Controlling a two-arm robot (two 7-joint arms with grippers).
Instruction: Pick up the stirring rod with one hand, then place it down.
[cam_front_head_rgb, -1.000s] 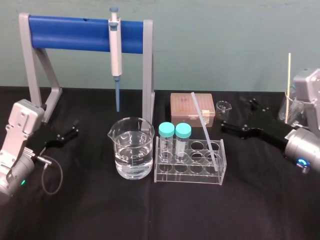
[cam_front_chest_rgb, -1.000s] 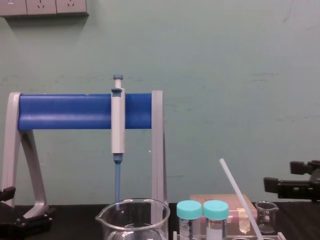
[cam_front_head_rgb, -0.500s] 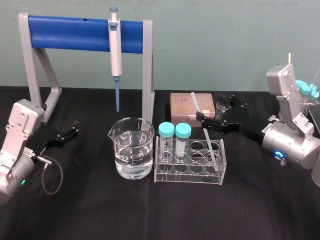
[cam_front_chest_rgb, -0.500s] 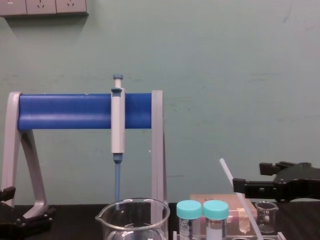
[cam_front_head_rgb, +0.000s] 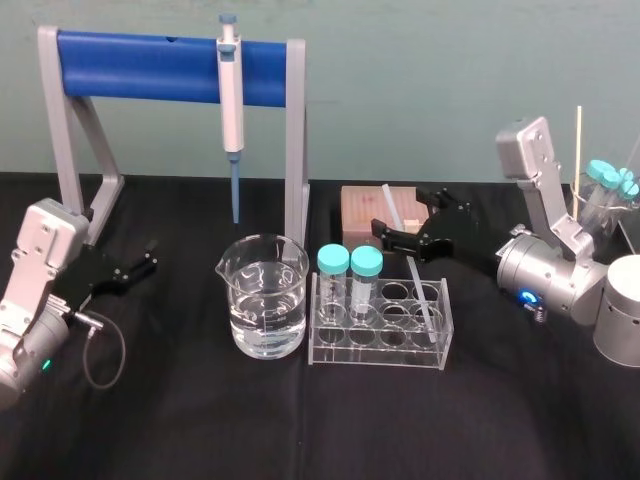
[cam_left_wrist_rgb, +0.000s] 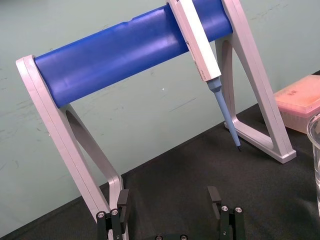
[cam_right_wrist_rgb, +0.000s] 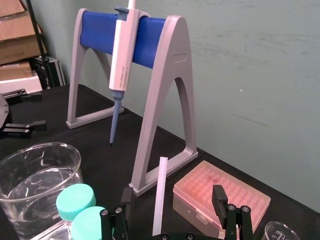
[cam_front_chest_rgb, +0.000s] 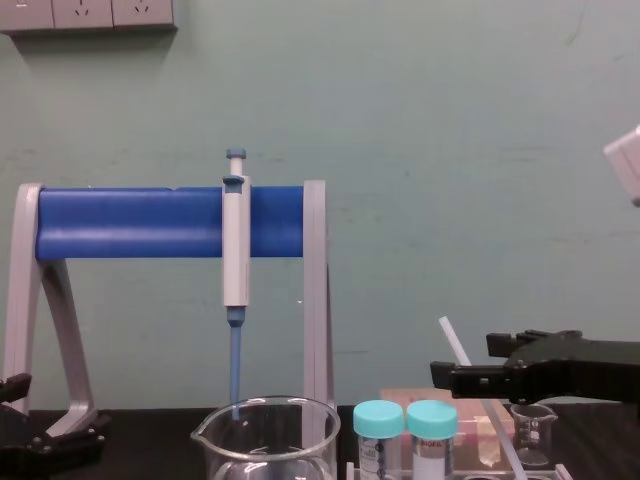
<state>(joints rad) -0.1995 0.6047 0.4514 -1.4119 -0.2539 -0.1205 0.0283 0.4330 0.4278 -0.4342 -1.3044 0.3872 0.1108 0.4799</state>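
Right gripper (cam_right_wrist_rgb: 171, 194): black, blocky jaws apart, held above the table on either side of the upper part of the rod (cam_front_head_rgb: 413, 272). The right wrist view shows open space on both sides of the rod, so no grip.

Rod: thin, straight, milky-white and translucent. It leans with its lower end in a right-hand well of the rack (cam_front_head_rgb: 375, 352) and its top tilted back toward the tip box (cam_front_head_rgb: 362, 218).

Rack: clear acrylic, with rows of round wells. It stands at the centre of the black table (cam_front_head_rgb: 300, 425). Two clear vials (cam_front_head_rgb: 333, 264) with round teal caps stand upright in its left wells.

Tip box: pale pink, translucent and flat-lidded, just behind the rack. A tiny glass beaker (cam_front_chest_rgb: 532, 432) stands beside it.

Large beaker (cam_front_head_rgb: 265, 300): glass, with a spout, part-filled with clear liquid, just left of the rack.

Stand (cam_front_head_rgb: 150, 68): grey angled legs and a fat blue crossbar, at the back left. A white pipette (cam_front_head_rgb: 231, 95) with a blue tip hangs from the bar.

Left gripper (cam_left_wrist_rgb: 169, 196): jaws apart, parked low at the table's left, near the stand's foot.
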